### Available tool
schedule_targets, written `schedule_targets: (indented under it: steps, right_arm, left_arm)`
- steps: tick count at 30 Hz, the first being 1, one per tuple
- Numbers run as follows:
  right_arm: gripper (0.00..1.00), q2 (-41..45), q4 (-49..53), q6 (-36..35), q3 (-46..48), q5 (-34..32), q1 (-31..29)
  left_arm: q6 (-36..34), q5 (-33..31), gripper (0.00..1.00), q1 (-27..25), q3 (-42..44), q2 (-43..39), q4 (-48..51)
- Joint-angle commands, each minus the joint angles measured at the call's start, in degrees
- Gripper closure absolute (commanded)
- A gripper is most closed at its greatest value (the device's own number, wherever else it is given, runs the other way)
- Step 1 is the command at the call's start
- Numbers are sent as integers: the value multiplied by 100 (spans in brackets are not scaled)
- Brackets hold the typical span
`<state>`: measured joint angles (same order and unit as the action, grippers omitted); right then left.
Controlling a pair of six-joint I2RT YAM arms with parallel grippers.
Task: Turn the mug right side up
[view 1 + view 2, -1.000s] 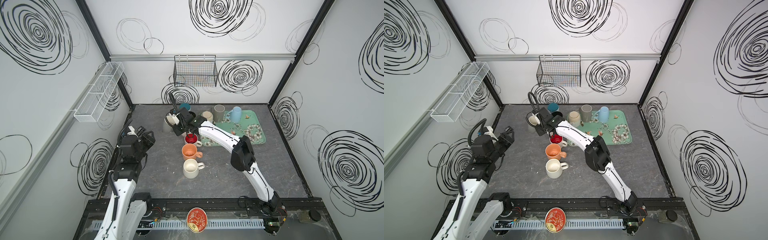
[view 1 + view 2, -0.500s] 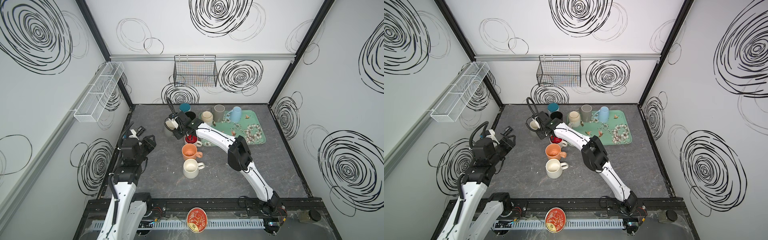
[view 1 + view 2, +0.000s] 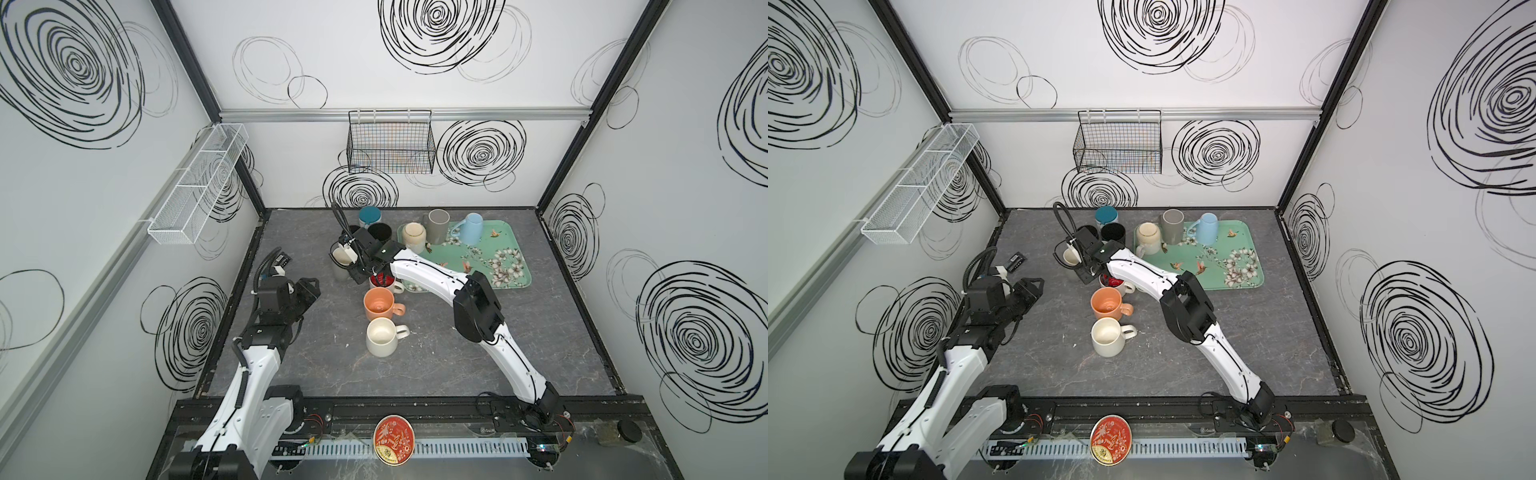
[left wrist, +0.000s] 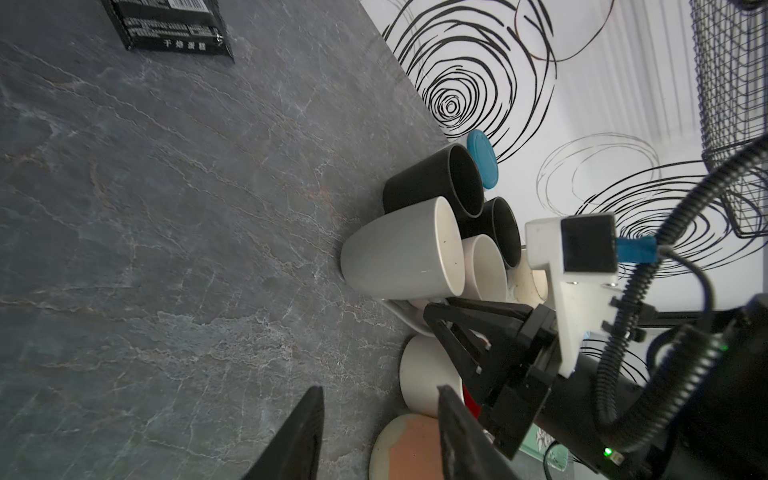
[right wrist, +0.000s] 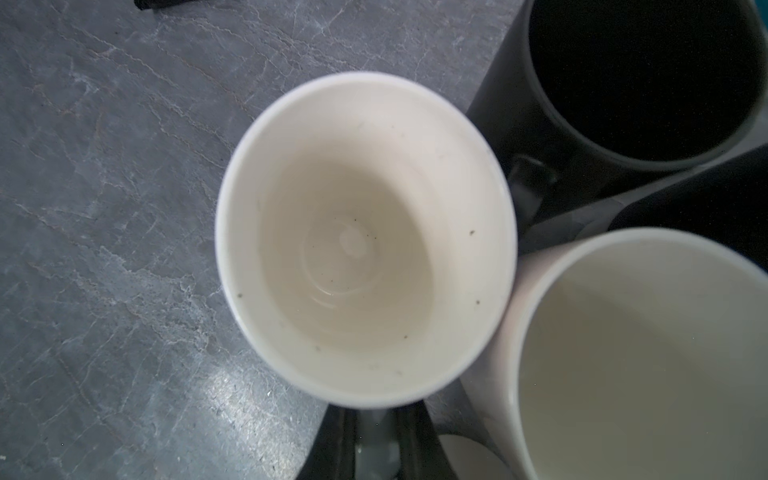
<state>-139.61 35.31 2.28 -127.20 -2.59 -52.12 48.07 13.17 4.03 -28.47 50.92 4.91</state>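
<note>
Grey mug (image 5: pixel 365 232) stands mouth up at the back left of the table (image 3: pixel 457 374), its handle pinched between the fingers of my right claw (image 5: pixel 376 432). Whether its base rests fully on the slate I cannot tell. Its cream inside shows only a few dark specks.

My left claw (image 4: pixel 379 390) hangs with fingers apart, gripping nothing, by the table's left edge and near a black packet (image 3: pixel 282 262).

My mug's rim touches a white mug (image 5: pixel 623 353). A black mug (image 4: pixel 428 178) stands just beside it, with a second black mug (image 4: pixel 498 232) and an upside-down teal mug (image 3: pixel 370 216) behind. Toward the left wall the slate lies open.

Three upright mugs line up in front: a red-lined mug (image 3: pixel 384 282), an orange mug (image 3: pixel 378 303) and an off-white mug (image 3: pixel 380 337). On the floral tray (image 3: pixel 503 239) three more stand upside down: a beige mug (image 3: pixel 413 235), a grey-brown mug (image 3: pixel 438 224) and a light blue mug (image 3: pixel 472 227).
</note>
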Motion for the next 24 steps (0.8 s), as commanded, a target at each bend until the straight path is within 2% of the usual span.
schedule_targets:
  steps: [1,7,16,24]
  right_arm:
    - [83,25,-216,40,19,86,2]
    - [64,39,-213,97,68,272,6]
    - [58,209,-207,176,24,535,30]
    - [52,825,3,200,5,697,109]
  left_arm:
    - [114,168,52,1,87,245,-751]
    - [155,263,52,19,183,815,-1271]
    - [270,436,53,54,88,1862,-2053]
    - [377,538,57,-34,-5,2928,-2837]
